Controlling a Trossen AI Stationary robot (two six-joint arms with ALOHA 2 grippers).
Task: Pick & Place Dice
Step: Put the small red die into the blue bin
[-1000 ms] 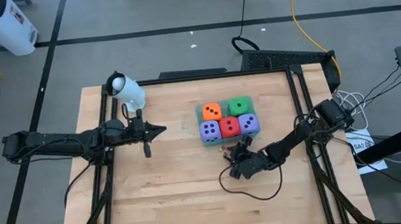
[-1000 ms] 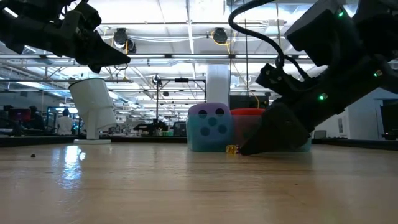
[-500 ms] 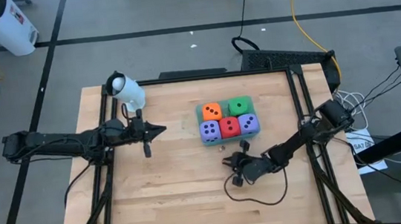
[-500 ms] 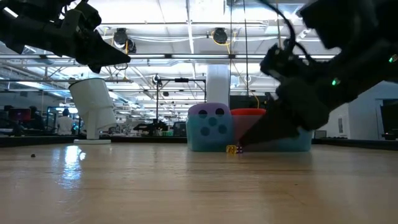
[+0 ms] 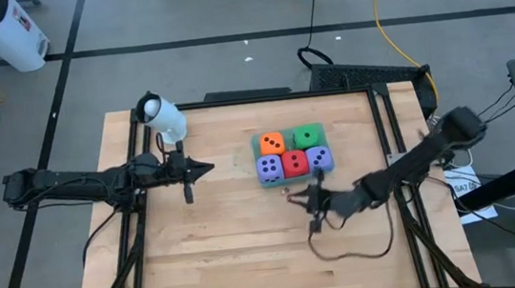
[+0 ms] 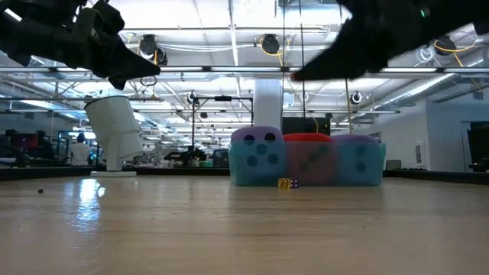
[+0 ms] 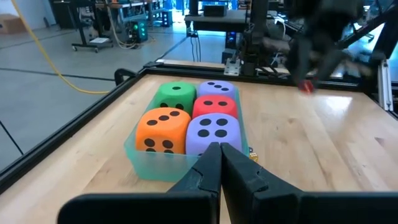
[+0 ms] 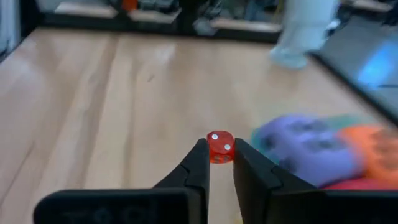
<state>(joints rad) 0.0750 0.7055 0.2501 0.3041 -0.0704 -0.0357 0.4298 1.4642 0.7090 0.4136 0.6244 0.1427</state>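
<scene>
Five large foam dice [image 5: 292, 152] sit in a translucent green tray [image 7: 155, 165] on the counter [image 5: 231, 252]. Right gripper [image 8: 218, 163] pinches a small red die [image 8: 220, 145]; elsewhere it blurs. Left gripper [image 7: 219, 163], fingers together, holds nothing.
</scene>
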